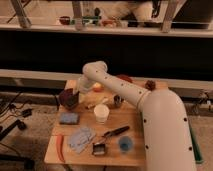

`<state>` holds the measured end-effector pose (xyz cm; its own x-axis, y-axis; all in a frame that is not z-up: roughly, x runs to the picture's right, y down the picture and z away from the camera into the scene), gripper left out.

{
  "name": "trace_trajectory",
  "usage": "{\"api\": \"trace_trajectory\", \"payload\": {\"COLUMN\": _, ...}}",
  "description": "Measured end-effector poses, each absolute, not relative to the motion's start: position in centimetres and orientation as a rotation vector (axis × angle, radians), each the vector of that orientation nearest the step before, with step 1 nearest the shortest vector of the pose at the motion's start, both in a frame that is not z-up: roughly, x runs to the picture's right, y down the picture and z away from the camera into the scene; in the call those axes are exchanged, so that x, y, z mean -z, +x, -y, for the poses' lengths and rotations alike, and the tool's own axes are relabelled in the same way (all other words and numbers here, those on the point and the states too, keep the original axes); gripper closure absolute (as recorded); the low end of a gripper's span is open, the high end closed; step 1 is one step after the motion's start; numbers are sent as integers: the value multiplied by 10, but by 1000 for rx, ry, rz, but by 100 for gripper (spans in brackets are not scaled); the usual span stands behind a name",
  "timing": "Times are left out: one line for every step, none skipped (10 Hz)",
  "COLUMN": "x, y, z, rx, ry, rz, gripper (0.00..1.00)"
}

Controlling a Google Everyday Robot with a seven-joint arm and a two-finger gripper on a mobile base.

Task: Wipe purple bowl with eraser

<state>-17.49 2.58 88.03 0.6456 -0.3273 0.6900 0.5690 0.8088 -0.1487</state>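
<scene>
1. The white arm (117, 89) is spanning the wooden table (135, 122) from the lower right to the left rear.
2. The gripper (75, 93) is sitting low at the right rim of the purple bowl (65, 99), apparently in contact with it. It cannot be told whether it is clenched or released.
3. The purple bowl is standing at the table's left side, just behind the blue pad (69, 118) and left of the white cup (101, 113).
4. A grey cloth (80, 138), a black-and-silver item (99, 148) and a small blue cup (125, 144) are lying near the front edge.
5. The red-orange bowl (125, 78) is showing behind the arm.
</scene>
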Motion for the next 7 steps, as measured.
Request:
{"api": "trace_trajectory", "payload": {"x": -884, "y": -178, "z": -23, "rx": 523, "ry": -370, "rz": 697, "gripper": 100}}
{"api": "trace_trajectory", "payload": {"x": -885, "y": -182, "z": -20, "rx": 524, "ry": -367, "rz": 696, "gripper": 100}}
{"api": "trace_trajectory", "payload": {"x": -887, "y": -187, "z": -16, "rx": 528, "ry": -361, "rz": 693, "gripper": 100}}
{"api": "trace_trajectory", "payload": {"x": -887, "y": -195, "z": -13, "rx": 536, "ry": -356, "rz": 695, "gripper": 100}}
{"api": "trace_trajectory", "payload": {"x": -887, "y": -202, "z": -9, "rx": 544, "ry": -349, "rz": 699, "gripper": 100}}
{"api": "trace_trajectory", "payload": {"x": -887, "y": -210, "z": -7, "rx": 553, "ry": -346, "rz": 704, "gripper": 100}}
{"api": "trace_trajectory", "payload": {"x": -887, "y": -217, "z": -3, "rx": 561, "ry": -341, "rz": 708, "gripper": 100}}
